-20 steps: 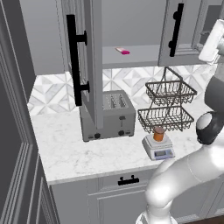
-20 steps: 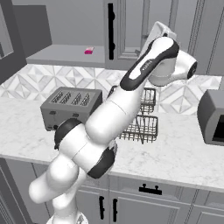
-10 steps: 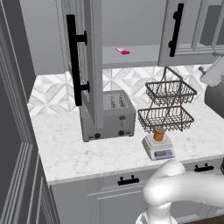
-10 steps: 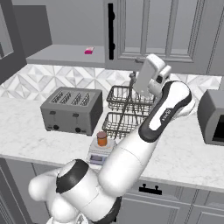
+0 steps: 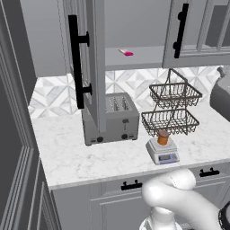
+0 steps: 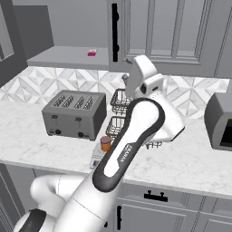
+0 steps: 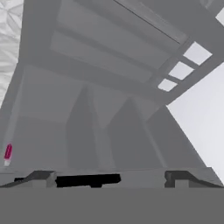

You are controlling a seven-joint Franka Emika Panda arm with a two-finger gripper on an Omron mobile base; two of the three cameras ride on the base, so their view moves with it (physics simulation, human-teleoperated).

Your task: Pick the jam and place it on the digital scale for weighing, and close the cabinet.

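Note:
The jam (image 5: 162, 137), a small orange-brown jar with a darker lid, stands upright on the white digital scale (image 5: 163, 152) on the counter; both also show in the right base view, jam (image 6: 105, 143) on scale (image 6: 96, 159). The grey cabinet's left door (image 5: 92, 67) is swung wide open, black bar handle (image 5: 76, 60) facing out. Its right door (image 5: 191, 31) sits nearly shut. My gripper (image 6: 130, 77) hangs above the wire baskets, well above the jam. In the hand view, the gripper (image 7: 109, 178) is open with nothing between its fingertips (image 7: 41, 177), looking at the cabinet's underside and shelf.
A grey toaster (image 5: 112, 119) stands left of the scale. A two-tier wire basket (image 5: 173, 108) is right behind the scale. A flat pink-and-white item (image 5: 126, 52) lies on the cabinet shelf. A dark microwave (image 6: 219, 120) sits at the right. Drawers run below the counter.
The jaws are still open. The hand has dropped from up by the right cabinet door and swung left over the baskets. Jam and scale have not moved.

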